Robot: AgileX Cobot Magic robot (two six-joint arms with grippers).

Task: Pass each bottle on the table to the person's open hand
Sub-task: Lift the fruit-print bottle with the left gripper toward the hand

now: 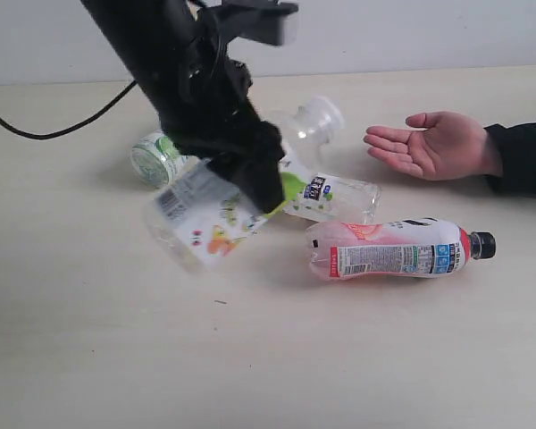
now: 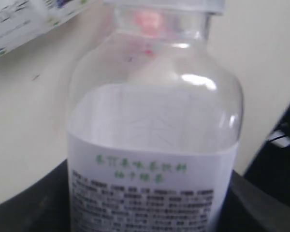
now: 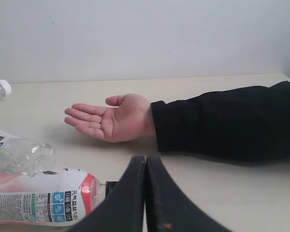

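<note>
Bottle [image 1: 201, 219] gripped by left end effector [image 1: 250, 174], tilted over worktop [image 1: 89, 340]; right end effector [image 3: 146, 193] closed. Open hand [image 1: 438, 143] palm-up nearby.

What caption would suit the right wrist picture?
Shut claw points toward an open hand; a pink-labelled bottle lies nearby.

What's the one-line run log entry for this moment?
left tool: shut on clear white-and-green-labelled plastic bottle; right tool: shut, empty; person's open hand: palm up, empty

Left gripper [image 1: 255, 183] clamped, right gripper [image 3: 146, 164] closed
</note>
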